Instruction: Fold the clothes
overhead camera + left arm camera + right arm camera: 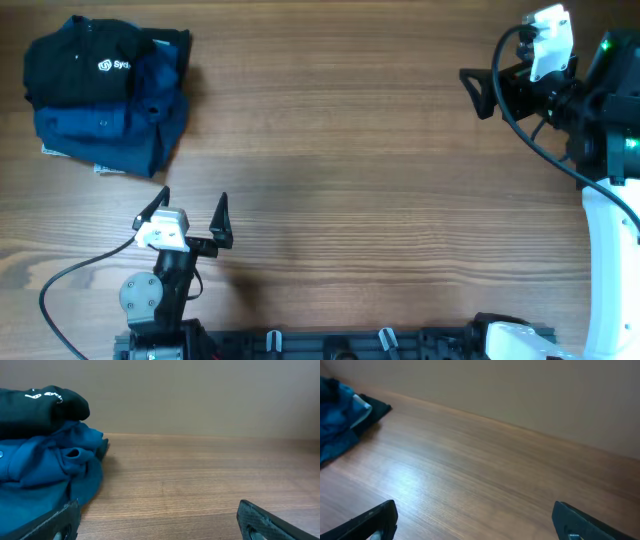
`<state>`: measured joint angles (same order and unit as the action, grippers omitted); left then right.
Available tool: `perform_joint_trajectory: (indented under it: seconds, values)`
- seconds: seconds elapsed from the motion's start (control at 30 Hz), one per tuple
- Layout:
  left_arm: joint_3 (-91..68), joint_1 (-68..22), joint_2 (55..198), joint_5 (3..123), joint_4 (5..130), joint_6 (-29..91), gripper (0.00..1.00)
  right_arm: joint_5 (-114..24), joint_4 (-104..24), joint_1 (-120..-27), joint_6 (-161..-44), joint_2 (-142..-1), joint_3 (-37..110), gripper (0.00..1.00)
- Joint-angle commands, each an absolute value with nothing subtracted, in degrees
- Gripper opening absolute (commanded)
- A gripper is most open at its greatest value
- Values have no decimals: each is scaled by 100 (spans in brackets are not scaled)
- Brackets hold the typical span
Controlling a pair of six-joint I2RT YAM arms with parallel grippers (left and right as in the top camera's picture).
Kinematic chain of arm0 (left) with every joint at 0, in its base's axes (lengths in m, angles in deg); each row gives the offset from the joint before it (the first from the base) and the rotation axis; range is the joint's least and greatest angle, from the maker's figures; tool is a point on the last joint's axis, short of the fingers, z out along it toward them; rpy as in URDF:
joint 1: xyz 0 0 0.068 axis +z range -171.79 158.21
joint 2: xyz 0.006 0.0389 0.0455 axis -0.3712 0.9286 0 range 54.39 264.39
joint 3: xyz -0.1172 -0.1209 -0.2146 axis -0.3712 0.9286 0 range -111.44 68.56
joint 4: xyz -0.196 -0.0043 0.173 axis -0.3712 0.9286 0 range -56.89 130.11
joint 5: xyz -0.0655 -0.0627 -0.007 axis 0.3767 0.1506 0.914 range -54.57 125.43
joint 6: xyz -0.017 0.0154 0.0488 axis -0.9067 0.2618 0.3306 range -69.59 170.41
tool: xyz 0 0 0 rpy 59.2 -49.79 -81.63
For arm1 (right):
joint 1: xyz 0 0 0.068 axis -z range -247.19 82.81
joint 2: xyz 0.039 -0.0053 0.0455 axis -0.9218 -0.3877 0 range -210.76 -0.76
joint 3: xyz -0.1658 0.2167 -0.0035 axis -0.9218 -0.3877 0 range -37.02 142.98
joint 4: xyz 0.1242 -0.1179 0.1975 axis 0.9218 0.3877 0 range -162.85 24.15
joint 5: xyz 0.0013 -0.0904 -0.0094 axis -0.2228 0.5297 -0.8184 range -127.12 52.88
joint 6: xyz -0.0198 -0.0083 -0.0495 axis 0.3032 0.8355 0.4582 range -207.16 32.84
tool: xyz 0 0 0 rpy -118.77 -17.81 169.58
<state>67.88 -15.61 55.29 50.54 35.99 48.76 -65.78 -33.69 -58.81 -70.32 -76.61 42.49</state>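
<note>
1. Black fingers of the left gripper (193,203) are spread wide with nothing between them. It sits near the front edge of the table (350,150) and points toward the pile of clothes.
2. The right gripper (478,92) is also spread wide and empty. It is over at the right side, well apart from any cloth, and its wrist view shows only bare wood between the fingers.
3. The black shirt (85,62) lies in the far left corner of the table as a compact bundle. Its white logo and lettering face up, and it rests on top of a blue shirt (115,130).
4. The blue shirt is bundled too, with a collar and a button showing in the left wrist view. Its edges look looser and less square than the black shirt's.
5. Progress, as a judgement: the black shirt looks already folded and stacked, and no cloth lies spread out anywhere on the wood. With both grippers empty and off the pile, little or nothing seems left beyond tidying.
6. Count: 2 arms, 2 grippers, 1 black shirt and 1 table. There is 1 blue shirt as far as I can tell, since its layers could hide another.
</note>
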Motion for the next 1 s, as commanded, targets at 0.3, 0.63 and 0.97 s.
perform_joint_trajectory:
  seconds: [0.3,0.63,0.97]
  values:
    - [6825,-1524,5532,5104,3599,4804,100,-4255,-5981,-6261,-8634,-5592,2478,100]
    - [6825,-1524,5532,5104,3599,4804,100,-3971,-8888,-6263,-9345,-3019,-1120,100]
    - [6825,-1524,5532,5104,3599,4804,100,-3990,-8565,-6281,-9725,-838,-3176,100]
